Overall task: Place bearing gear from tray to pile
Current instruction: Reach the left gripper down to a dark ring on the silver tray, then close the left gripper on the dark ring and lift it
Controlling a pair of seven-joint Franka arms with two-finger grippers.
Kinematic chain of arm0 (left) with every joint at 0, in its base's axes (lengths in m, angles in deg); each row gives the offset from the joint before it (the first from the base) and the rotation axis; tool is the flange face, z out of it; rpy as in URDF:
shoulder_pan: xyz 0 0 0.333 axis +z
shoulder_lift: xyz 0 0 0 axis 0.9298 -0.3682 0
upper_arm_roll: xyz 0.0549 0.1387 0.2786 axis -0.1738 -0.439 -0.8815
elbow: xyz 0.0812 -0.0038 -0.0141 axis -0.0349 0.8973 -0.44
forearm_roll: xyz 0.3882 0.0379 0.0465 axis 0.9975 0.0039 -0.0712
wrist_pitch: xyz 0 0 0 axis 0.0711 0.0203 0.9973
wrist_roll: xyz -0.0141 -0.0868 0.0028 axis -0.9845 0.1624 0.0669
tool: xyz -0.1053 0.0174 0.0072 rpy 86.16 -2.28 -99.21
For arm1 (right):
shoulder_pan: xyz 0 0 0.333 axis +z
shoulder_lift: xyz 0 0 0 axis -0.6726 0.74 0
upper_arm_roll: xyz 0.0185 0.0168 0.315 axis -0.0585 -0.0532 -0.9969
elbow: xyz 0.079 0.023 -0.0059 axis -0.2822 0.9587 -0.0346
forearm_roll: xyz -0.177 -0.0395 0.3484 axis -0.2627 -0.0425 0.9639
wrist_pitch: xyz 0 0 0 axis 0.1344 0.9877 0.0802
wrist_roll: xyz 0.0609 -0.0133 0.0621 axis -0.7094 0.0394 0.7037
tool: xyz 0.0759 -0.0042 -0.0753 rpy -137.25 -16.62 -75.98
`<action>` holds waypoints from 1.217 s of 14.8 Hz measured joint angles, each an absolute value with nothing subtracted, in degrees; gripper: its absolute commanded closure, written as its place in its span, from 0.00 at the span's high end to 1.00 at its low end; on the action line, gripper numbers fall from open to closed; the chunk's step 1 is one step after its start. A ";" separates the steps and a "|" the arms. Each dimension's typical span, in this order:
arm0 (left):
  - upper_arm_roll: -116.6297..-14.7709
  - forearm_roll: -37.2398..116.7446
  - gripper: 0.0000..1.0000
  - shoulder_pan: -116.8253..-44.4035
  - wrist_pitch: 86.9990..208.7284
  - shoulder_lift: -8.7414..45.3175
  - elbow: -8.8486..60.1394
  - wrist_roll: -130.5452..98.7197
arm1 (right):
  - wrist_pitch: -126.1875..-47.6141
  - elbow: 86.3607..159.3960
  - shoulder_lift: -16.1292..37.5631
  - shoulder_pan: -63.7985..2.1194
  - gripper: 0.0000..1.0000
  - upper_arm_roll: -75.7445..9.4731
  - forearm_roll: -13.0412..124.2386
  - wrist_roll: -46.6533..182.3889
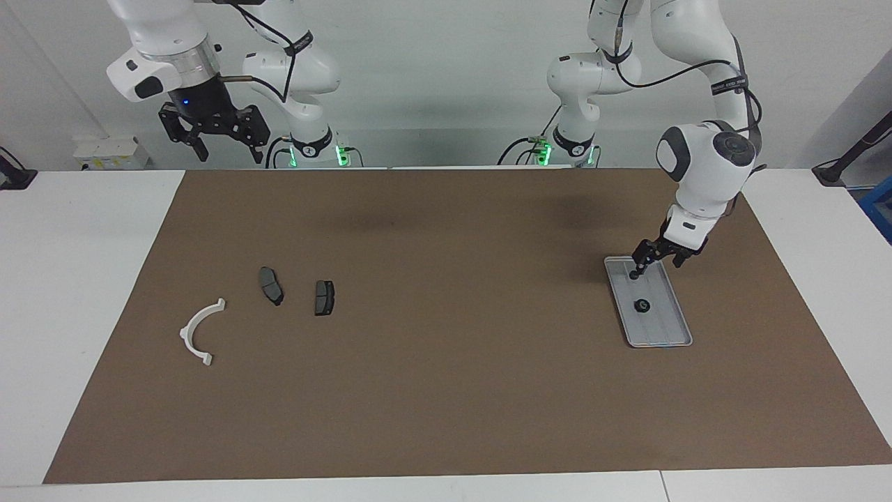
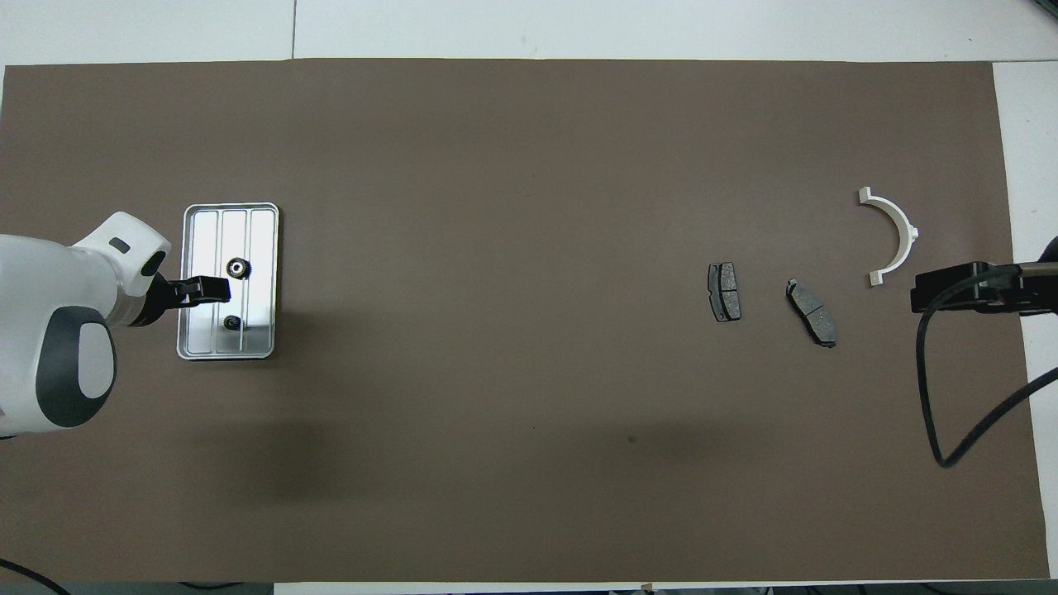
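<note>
Left arm working; right arm parked.

Bearing gear point(image 1: 642, 305): small dark toothed ring lying flat in the tray point(image 1: 679, 328), about mid-length, in the right third of the facing frame (the left arm's end of the surface). In the overhead frame it sits at centre-left, on a groove line.

Left gripper point(image 1: 655, 266): low over the tray's end nearer the robots, fingers fully spread, holding nothing. It is not yet over the gear. There is a second dark spot in the tray close to the fingertip; I cannot tell whether it is a part, the tip itself or a reflection.

Right gripper point(image 1: 230, 150): raised at the upper left of the facing frame, fingers wide, empty, waiting.

Pile: white arc point(image 1: 198, 328) and two dark pads point(image 1: 271, 285) point(image 1: 324, 298), lying loose and apart from one another at lower-centre left of the facing frame. It is well apart from the tray.

Handling, judged:
- The gear is probably metal, rigid and dense for its size, so a firm pinch should do no harm.
- Its low profile on slick sheet metal means it may skate or tip if touched off-centre.
- Best hold is across the outer diameter, fingers straddling it and coming straight down, teeth giving some bite.
- The tray is light, so a dragging finger could shift it.
</note>
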State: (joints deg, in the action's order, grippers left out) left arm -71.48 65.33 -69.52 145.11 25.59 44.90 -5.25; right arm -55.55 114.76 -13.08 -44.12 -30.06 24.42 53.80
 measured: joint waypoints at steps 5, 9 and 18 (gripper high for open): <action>-71.25 65.33 0.97 -69.69 148.38 24.20 46.99 -6.17 | -55.55 114.75 -13.21 -44.12 1.00 -30.06 24.42 53.80; -71.16 65.33 0.94 -70.18 148.68 23.88 47.70 -6.96 | -55.55 114.75 -13.22 -44.12 1.00 -30.05 24.42 53.80; -71.17 65.33 0.82 -70.61 151.05 23.83 50.65 -7.35 | -55.55 114.75 -13.22 -44.09 1.00 -30.09 24.42 53.80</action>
State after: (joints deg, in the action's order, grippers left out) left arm -71.17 65.33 -70.61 151.05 23.83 50.65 -7.35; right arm -55.55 114.75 -13.22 -44.09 -30.09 24.42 53.80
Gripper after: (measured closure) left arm 0.097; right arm 0.000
